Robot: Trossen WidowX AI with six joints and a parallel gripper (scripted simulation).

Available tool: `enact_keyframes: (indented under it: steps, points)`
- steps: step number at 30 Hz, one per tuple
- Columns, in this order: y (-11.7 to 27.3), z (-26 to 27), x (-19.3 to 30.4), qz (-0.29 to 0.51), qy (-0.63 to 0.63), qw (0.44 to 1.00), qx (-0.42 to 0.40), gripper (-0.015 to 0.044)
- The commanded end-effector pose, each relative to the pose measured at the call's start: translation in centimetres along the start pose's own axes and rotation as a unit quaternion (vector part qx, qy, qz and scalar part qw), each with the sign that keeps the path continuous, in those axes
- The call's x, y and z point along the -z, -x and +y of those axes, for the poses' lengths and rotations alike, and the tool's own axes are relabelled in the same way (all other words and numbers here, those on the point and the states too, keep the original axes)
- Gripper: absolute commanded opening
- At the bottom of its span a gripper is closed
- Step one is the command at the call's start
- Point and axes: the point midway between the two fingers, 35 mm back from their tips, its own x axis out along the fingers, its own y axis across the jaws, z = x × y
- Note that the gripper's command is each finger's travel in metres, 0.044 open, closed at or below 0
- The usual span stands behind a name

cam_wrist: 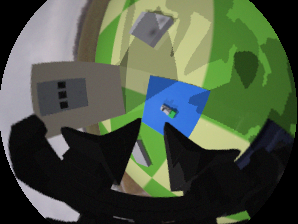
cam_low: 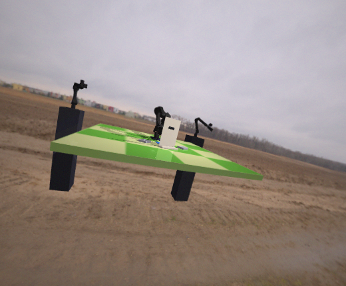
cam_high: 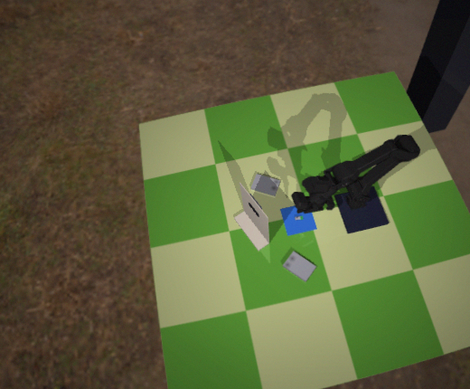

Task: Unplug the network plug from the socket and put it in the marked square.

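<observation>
The network plug (cam_high: 298, 218) (cam_wrist: 169, 111), small, pale and green, lies inside the blue square (cam_high: 296, 229) (cam_wrist: 192, 97), near its middle. My gripper (cam_wrist: 152, 123) is partly open, and nothing shows between its fingertips. It is above the table beside the square, and the plug shows beyond the fingertips in the wrist view. The upright panel (cam_high: 260, 222) (cam_low: 169, 139) (cam_wrist: 107, 90) stands to the left of the square in the top view. Its sockets (cam_wrist: 62, 94) show as dark openings with no plug in them. The tab on the plug is too small to make out.
A grey box (cam_high: 266, 185) (cam_low: 144, 141) (cam_wrist: 151, 29) lies near the panel's far end. Another grey box (cam_high: 299, 266) (cam_low: 182, 147) (cam_wrist: 142, 153) lies on the other side of the square. A dark navy patch (cam_high: 369, 222) is under the arm. Two other arms stand on pillars beyond the table in the exterior view.
</observation>
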Motion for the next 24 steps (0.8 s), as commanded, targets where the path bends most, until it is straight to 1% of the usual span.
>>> enact_keyframes:
  steps: [1,24]
  points:
    - [0.5,0.4,-0.1,-0.002,-0.001,1.0,0.0,0.0156]
    - [3.1,2.0,-0.1,-0.002,-0.001,1.0,0.0,0.0156]
